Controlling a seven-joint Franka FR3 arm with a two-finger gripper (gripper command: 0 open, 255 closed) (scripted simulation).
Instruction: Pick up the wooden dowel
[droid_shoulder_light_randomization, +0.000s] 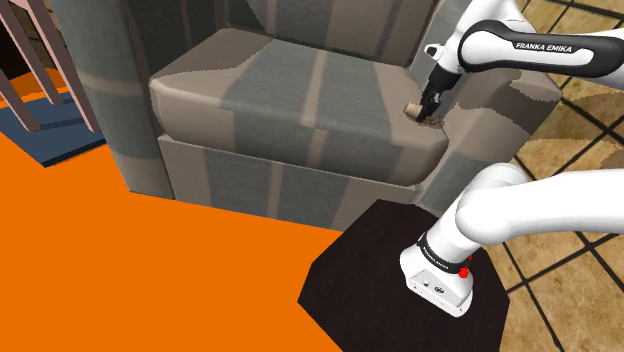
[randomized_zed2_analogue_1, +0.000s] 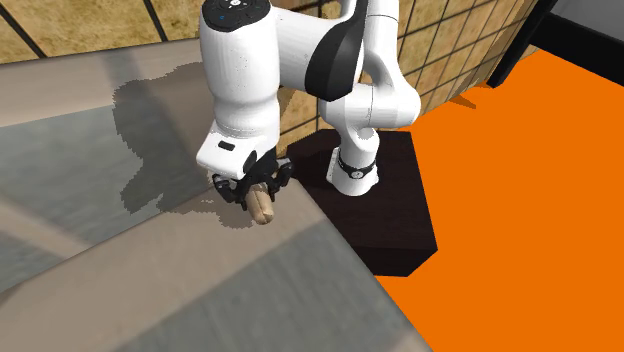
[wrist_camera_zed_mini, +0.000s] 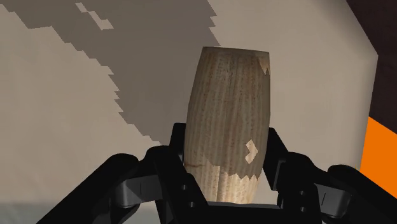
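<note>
Pale wood with a striped grain: the dowel (wrist_camera_zed_mini: 228, 108) is clamped between my fingers (wrist_camera_zed_mini: 277, 159), one black pad on each side. Most of its length sticks out past the fingertips. My gripper (randomized_zed2_analogue_1: 255, 188) is clenched on it, pointing down at the grey-beige seat cushion (droid_shoulder_light_randomization: 300, 100) of an armchair. The dowel's free end hangs just under the gripper, tilted and very near the cushion; I cannot tell whether it touches. A jagged arm shadow (randomized_zed2_analogue_1: 160, 130) lies on the cushion right beside the gripper. Past the cushion edge nearest the gripper are my dark stand (randomized_zed2_analogue_1: 395, 215) and orange floor (randomized_zed2_analogue_1: 520, 200), both lower than the gripper.
</note>
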